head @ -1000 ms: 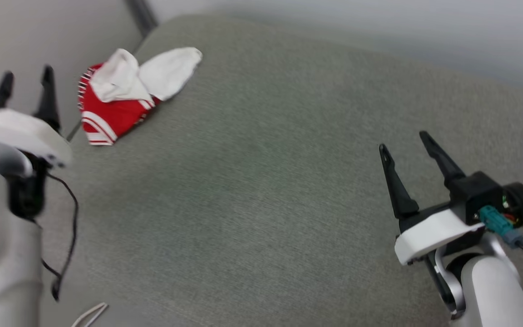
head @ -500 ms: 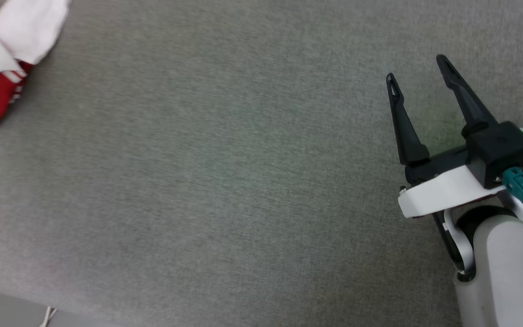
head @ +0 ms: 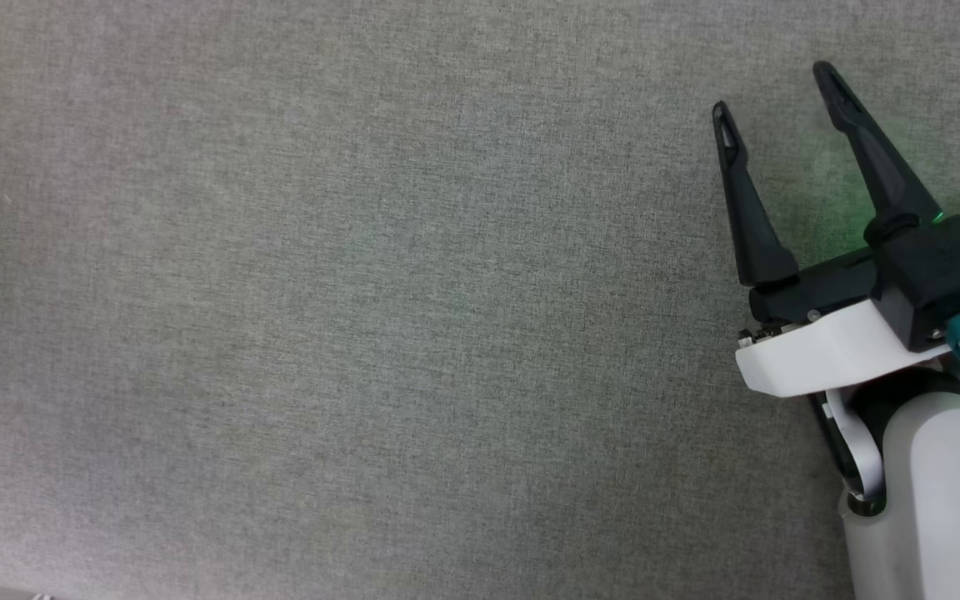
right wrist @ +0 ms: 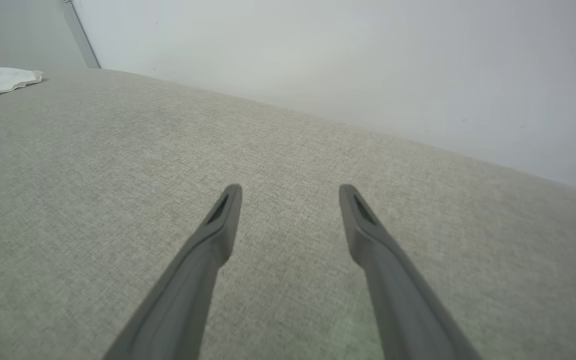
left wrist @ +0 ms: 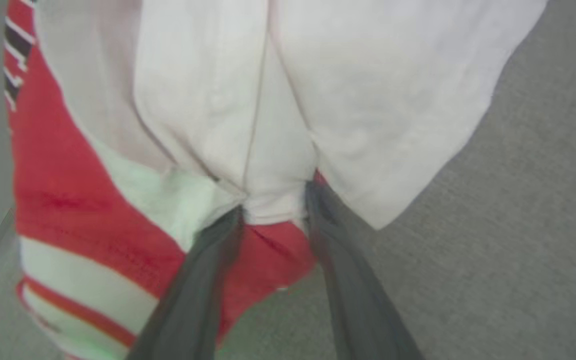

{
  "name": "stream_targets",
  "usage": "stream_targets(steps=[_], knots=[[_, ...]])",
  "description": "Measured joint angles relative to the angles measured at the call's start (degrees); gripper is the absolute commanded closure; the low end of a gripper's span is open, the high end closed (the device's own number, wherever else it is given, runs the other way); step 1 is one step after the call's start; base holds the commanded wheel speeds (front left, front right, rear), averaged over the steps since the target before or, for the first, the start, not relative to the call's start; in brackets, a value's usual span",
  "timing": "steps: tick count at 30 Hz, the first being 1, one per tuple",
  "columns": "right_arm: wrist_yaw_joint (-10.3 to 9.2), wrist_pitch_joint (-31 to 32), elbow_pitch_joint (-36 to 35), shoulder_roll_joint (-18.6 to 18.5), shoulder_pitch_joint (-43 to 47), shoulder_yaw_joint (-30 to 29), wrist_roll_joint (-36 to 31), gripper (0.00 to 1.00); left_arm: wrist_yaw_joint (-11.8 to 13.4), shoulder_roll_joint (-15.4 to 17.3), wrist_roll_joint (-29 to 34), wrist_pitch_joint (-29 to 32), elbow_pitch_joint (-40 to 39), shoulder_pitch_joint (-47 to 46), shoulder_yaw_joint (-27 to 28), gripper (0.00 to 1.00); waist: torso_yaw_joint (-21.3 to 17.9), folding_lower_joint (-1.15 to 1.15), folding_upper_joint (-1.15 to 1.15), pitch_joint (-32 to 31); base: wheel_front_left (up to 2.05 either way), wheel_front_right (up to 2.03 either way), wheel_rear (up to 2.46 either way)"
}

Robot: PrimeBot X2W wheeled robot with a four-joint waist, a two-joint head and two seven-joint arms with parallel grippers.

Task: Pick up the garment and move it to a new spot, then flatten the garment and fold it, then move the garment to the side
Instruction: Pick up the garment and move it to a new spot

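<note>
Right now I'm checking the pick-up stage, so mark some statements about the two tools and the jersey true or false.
1. The right tool is open and holds nothing. True.
2. The left tool straddles a white fold of the jersey with its fingers. True.
3. The jersey lies between the right tool's fingers. False: bare grey upholstery lies there.
4. The jersey is all white. False: it also has red panels with white stripes.
</note>
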Motion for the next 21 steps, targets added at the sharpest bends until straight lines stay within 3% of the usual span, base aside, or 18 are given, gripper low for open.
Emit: stream_targets(steps=[10, 17, 21], knots=[[0.0, -0.88, 1.69, 0.01, 1.22, -0.62, 1.18, 0.0, 3.25, 0.26, 5.23, -18.13, 2.64, -3.07, -1.74, 1.0, 1.0, 0.0, 0.0, -5.07, 0.0, 0.0, 0.0], [0.0, -3.3, 4.75, 0.01, 4.13, -2.34, 4.97, 0.0, 3.61, 0.76, 8.54, -30.4, 2.18, -5.11, -3.34, 1.0, 1.42, 0.0, 0.0, -12.62, 0.0, 0.0, 0.0], [0.0, -4.61, 7.0, 0.01, 7.28, -3.55, 7.76, 0.0, 3.02, 0.55, 9.21, -34.43, 2.23, -5.15, -4.25, 1.0, 1.29, -0.01, 0.0, -18.09, 0.0, 0.0, 0.0]])
